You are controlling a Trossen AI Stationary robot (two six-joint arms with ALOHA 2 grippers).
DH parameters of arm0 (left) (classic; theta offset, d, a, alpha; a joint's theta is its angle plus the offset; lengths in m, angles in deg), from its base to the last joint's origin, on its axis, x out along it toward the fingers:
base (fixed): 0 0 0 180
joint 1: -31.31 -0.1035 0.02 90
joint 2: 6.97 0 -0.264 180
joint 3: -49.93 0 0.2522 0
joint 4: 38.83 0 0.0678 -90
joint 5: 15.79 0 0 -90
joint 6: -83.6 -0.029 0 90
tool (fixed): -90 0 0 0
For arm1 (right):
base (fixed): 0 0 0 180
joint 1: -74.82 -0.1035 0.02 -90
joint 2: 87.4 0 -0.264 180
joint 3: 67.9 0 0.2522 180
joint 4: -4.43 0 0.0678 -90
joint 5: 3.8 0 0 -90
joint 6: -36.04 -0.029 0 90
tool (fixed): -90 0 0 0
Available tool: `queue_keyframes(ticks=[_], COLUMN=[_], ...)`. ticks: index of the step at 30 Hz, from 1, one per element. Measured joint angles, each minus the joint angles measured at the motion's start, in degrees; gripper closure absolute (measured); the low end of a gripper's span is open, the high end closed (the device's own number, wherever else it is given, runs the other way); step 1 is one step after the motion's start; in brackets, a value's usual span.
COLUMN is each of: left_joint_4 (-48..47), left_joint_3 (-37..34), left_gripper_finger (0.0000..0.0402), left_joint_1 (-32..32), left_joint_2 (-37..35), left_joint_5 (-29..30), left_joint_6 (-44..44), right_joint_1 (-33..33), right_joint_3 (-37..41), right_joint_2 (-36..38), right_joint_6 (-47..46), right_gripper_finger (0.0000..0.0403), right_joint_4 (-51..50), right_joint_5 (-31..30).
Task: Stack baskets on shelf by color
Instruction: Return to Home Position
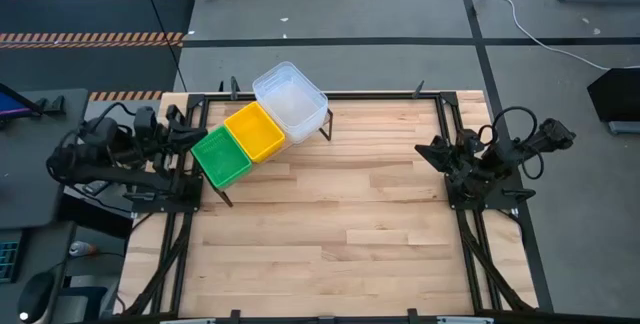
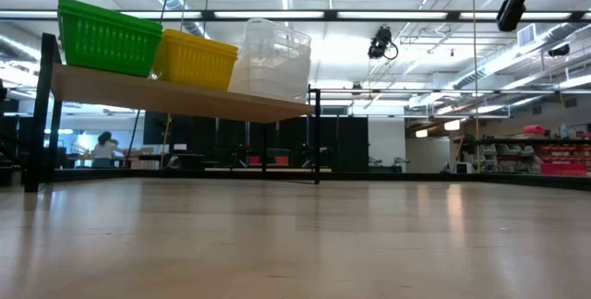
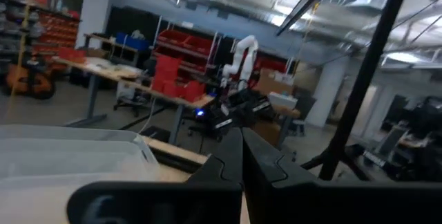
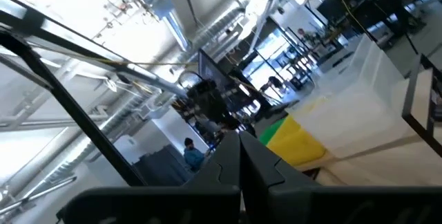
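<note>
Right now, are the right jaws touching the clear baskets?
Apart. High view: right jaws sit far right of the clear baskets, bare tabletop between.

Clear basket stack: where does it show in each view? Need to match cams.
High view: clear basket stack left of centre near the top, at the far end of the row.
Low view: upper left, rightmost on the shelf.
Left wrist view: close up in the foreground.
Right wrist view: nearest of the three stacks.
Landmark: yellow stack right beside it, in every view but the left wrist.
</note>
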State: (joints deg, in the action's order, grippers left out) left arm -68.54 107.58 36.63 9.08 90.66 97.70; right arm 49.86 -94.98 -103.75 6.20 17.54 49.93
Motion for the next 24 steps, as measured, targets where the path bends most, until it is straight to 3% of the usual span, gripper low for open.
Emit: queue_keyframes(ticks=[7, 16, 20, 24], left_joint_4=[13.39, 13.46, 12.15, 14.51], left_joint_3=[-11.81, -16.37, -17.39, -19.52], left_gripper_finger=[0.0401, 0.0401, 0.0401, 0.0401], left_joint_1=[0.0, 0.0, 0.04, 0.02], left_joint_2=[-7.54, -15.36, -15.82, -15.91], left_joint_5=[-0.21, -0.25, -0.64, -1.69], left_joint_6=[0.27, 0.65, 1.45, 2.25], right_joint_1=[9.15, 22.02, 25.14, 26.59], right_joint_3=[0.96, 0.96, 1.67, 7.37], right_joint_2=[-0.14, -4.67, -7.35, -9.81], right_joint_6=[0.87, -2.02, -0.6, -1.71], right_gripper_finger=[0.0402, 0.0402, 0.0401, 0.0401], right_joint_4=[2.25, 3.62, 5.61, 17.17], right_joint_5=[9.92, 24.38, 25.36, 24.96])
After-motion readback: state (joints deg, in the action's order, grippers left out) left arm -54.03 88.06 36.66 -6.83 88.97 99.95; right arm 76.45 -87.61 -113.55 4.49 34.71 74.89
